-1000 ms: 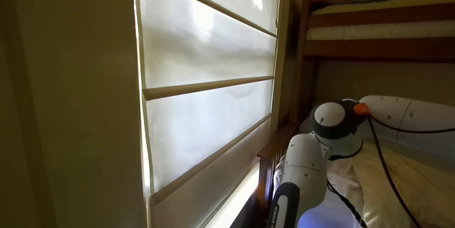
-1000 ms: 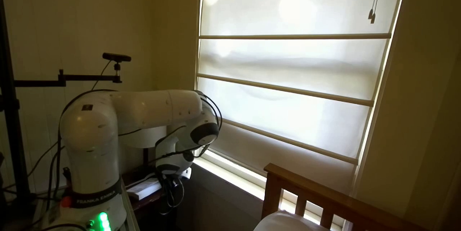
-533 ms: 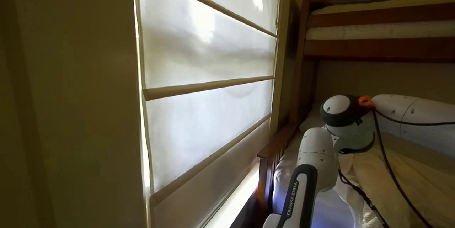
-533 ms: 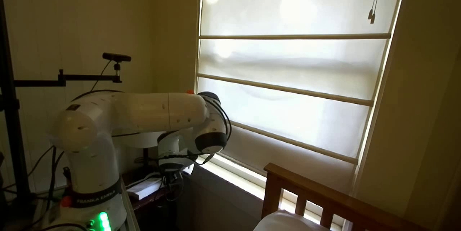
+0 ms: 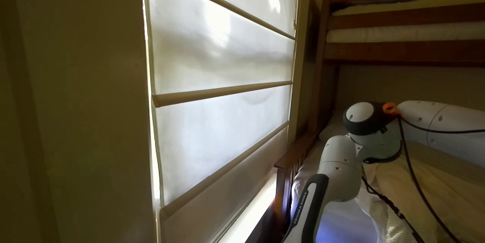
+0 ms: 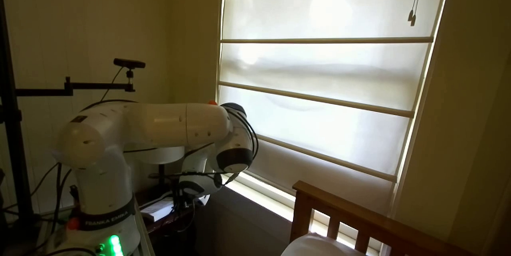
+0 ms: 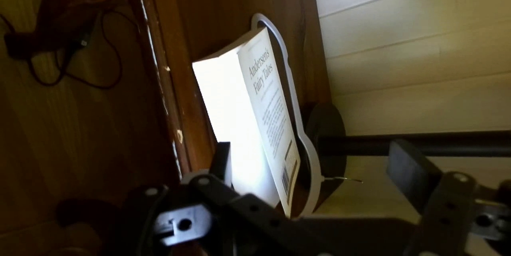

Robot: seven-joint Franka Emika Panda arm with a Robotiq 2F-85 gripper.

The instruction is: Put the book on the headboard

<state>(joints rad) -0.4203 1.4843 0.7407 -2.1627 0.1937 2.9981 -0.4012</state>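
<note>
Thick white paperback book (image 7: 255, 120), titled "Andersen's Fairy Tales", lay ungrasped at centre of wrist view on dark brown wooden tabletop (image 7: 223, 0). Black metal end effector (image 7: 317, 170) stood released at bottom of frame, jaws spread wide; contact with book could not be told. Slatted brown wooden headboard (image 6: 355, 216) stood at lower right in exterior view. Step judged: lining up grasp. Book sat toward frame-left jaw, so centring first looked wise; then matching book's tilt, clearing pale grey cord-like strip (image 7: 293, 96) beside it, clamping firmly.
</note>
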